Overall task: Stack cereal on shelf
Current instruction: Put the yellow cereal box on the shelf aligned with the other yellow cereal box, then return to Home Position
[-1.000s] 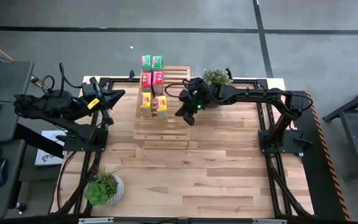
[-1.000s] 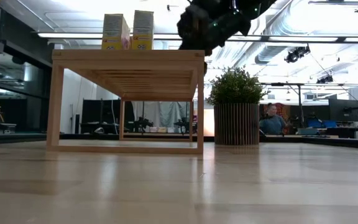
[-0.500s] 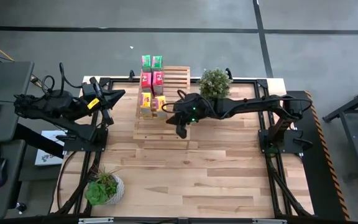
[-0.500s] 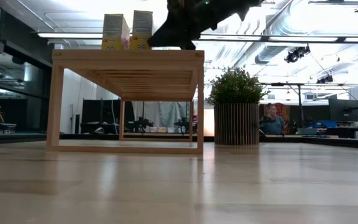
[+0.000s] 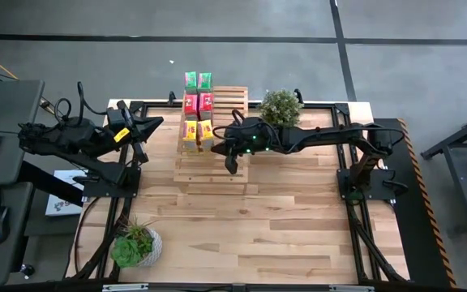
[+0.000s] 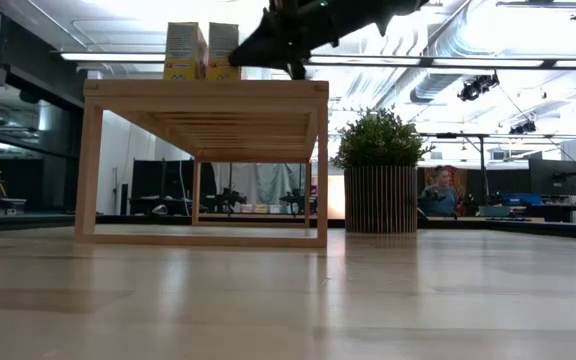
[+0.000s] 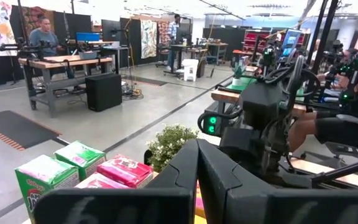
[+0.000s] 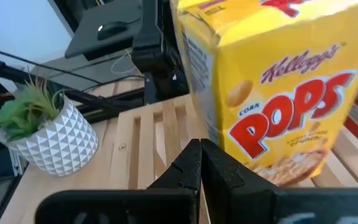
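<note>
We work over a wooden plank tabletop [image 5: 242,219] set on a grey floor, with a spiky plant in a white pot [image 5: 134,246] at its near left corner and a bushier potted plant [image 5: 280,106] at the far edge, and across the table the room shows workbenches and a seated person [image 6: 434,192]. The pale slatted shelf [image 5: 217,166] carries the six cereal boxes [image 5: 198,112] in two rows of green, red-pink and yellow along its left half. Our right gripper [image 5: 224,151] hovers just beside the yellow boxes with its fingers pressed together and empty, while our left gripper [image 5: 147,126] waits at the table's left edge, fingers likewise closed on nothing.
</note>
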